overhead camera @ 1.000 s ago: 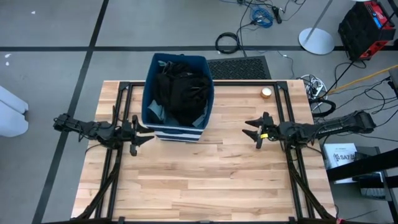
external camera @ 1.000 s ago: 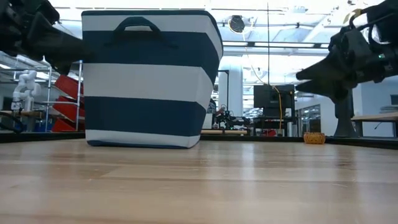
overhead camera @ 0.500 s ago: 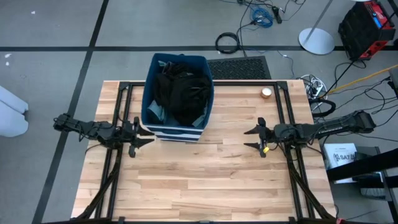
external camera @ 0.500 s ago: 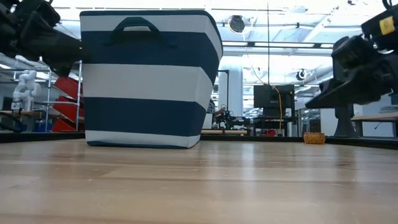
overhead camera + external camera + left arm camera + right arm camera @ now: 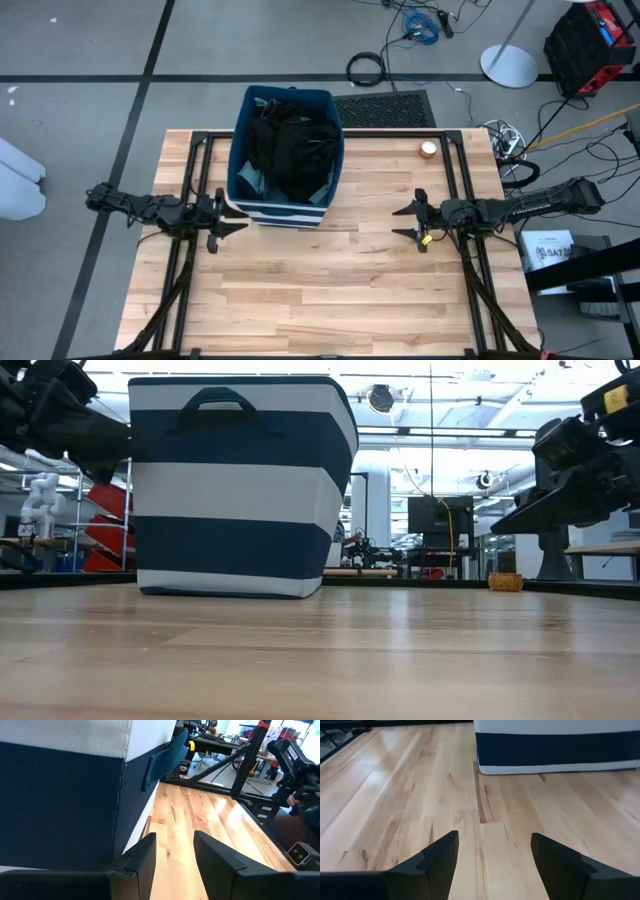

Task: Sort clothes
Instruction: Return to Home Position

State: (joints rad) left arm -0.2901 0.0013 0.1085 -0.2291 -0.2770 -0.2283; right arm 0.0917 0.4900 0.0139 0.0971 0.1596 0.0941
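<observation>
Evidently sorting is finishing — clothes (image 5: 290, 150) are filling the bin (image 5: 241, 130) by the table's (image 5: 330, 300) far edge; left gripper (image 5: 238, 217), right gripper (image 5: 398, 222) are hovering spread, empty.

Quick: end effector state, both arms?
Left end effector: open, empty, beside the bin.
Right end effector: open, empty.

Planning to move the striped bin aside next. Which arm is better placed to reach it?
Probably left. The left gripper hangs open right beside the striped bin; the right gripper is apart from it.
</observation>
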